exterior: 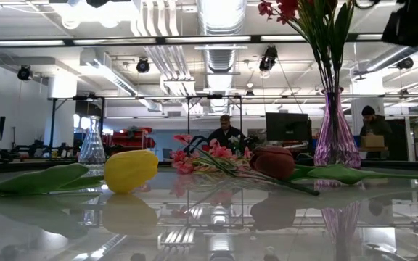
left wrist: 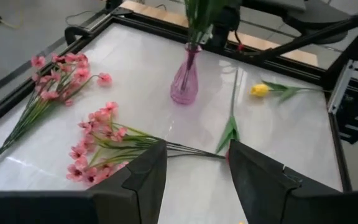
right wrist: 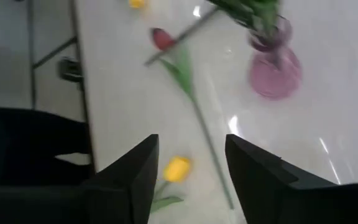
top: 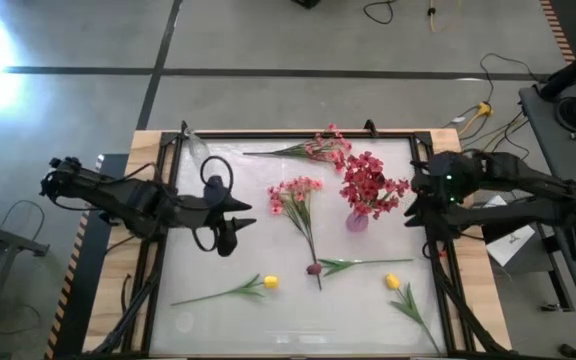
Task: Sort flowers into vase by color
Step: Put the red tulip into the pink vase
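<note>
A purple glass vase stands on the table and holds red blossom sprays. Two pink sprays lie flat, as do a maroon bud on its stem and two yellow tulips. My left gripper is open and hovers left of the nearer pink spray, touching nothing. My right gripper is open, just right of the purple vase and above the table.
A clear glass vase stands toward the table's far left. A black frame rims the white tabletop. People sit at desks in the room beyond. Bare tabletop lies along the near edge, between the two yellow tulips.
</note>
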Available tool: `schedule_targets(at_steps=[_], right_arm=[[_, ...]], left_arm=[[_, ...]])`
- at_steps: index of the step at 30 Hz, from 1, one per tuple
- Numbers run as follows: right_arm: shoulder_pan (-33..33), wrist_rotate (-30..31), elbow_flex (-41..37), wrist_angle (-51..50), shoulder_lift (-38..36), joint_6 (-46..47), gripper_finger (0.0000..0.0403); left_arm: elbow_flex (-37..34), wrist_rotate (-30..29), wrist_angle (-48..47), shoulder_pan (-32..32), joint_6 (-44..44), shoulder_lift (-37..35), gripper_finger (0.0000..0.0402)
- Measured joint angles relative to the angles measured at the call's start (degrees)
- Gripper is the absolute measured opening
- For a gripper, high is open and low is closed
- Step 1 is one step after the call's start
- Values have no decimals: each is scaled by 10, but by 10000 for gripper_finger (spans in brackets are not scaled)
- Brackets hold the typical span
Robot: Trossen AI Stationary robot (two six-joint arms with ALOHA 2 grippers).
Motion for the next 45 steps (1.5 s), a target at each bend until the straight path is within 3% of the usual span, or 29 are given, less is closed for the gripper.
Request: schedule_targets(at_steps=[7, 14, 19, 24, 29, 34, 41, 45], right_arm=[[81, -1, 138, -21, 30, 32, 130], [154, -11, 217, -2, 105, 22, 90], [275, -37, 242, 0, 187, 22, 67], [421, 1, 269, 29, 266, 23, 54], [512, 11, 283, 43, 317, 28, 40], [548, 102, 280, 44, 372, 51, 27], [542, 243, 280, 29, 473, 148, 30], [507, 257, 279, 24, 539, 152, 58]], left_arm=[[0, 91, 15, 64, 21, -2, 160], [0, 98, 30, 84, 27, -2, 160], [0, 114, 45, 70, -17, 5, 160], [0, 115, 91, 43, -50, 33, 160], [0, 114, 98, 19, -116, 68, 160], [0, 114, 116, -13, -150, 103, 160], [0, 113, 119, -56, -156, 137, 160], [0, 86, 120, -88, -143, 150, 160]])
